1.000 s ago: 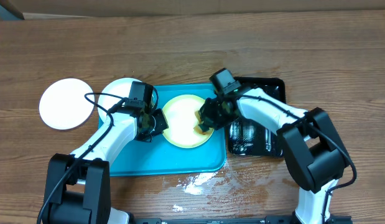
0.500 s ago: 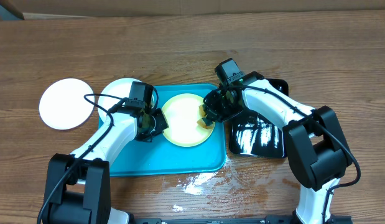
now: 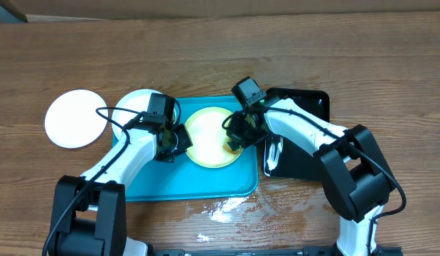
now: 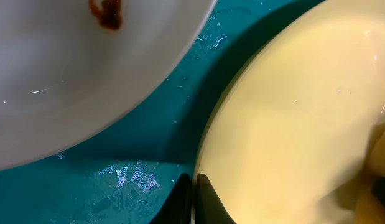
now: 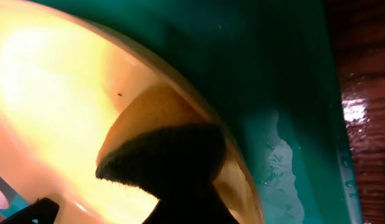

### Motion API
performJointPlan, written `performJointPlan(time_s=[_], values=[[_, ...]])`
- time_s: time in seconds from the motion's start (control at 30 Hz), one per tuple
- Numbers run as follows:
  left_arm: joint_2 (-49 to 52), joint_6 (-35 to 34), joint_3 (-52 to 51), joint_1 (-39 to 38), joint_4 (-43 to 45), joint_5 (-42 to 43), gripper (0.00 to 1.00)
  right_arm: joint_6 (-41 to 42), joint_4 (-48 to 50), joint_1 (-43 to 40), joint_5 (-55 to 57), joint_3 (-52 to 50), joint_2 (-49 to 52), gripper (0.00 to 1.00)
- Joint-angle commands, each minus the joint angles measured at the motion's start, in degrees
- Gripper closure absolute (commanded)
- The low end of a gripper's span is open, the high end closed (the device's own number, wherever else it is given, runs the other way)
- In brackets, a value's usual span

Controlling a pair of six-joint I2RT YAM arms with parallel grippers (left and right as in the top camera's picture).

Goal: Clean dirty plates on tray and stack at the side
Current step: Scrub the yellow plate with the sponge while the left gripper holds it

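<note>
— How does the yellow plate look?

— Round, pale and glossy. It lies flat in the teal tray, toward the tray's upper right. From the left wrist its face looks smooth and wet, with no stain I can make out.

— And the tools?

— The left gripper is pinching the plate's left rim, with its dark fingers pressed against the edge. The right gripper is clamped on a sponge, yellow with a dark scouring side. The sponge touches the plate just inside its right rim.

— What else is around?

— A stained white plate with a brown smear sits over the tray's upper left corner. It is just beside the yellow one, with a strip of wet teal between them. A clean white plate lies on the wooden table, just to the left of the tray. A black tray sits just right of the teal one, and the right arm crosses it and hides part of it. A wet patch with white flecks lies on the wood near the teal tray's lower right corner.
</note>
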Motion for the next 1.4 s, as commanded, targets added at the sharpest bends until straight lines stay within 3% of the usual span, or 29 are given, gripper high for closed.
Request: performJointPlan(time_s=[0.0,1.2,1.37], values=[[0.5,-0.9,0.8,-0.1,-0.2,-0.6,0.96,3.3,0.7,-0.2,-2.8,-0.8,-0.5,0.96],[0.5,-1.0,0.8,0.0,-0.4,-0.6,0.96,11.7,-1.5,1.0,-9.5,-0.8,-0.5,0.96],[0.5,-1.0,0.8,0.0,-0.4,-0.6,0.96,12.9,1.0,1.8,-14.8,-0.8,-0.5,0.96]])
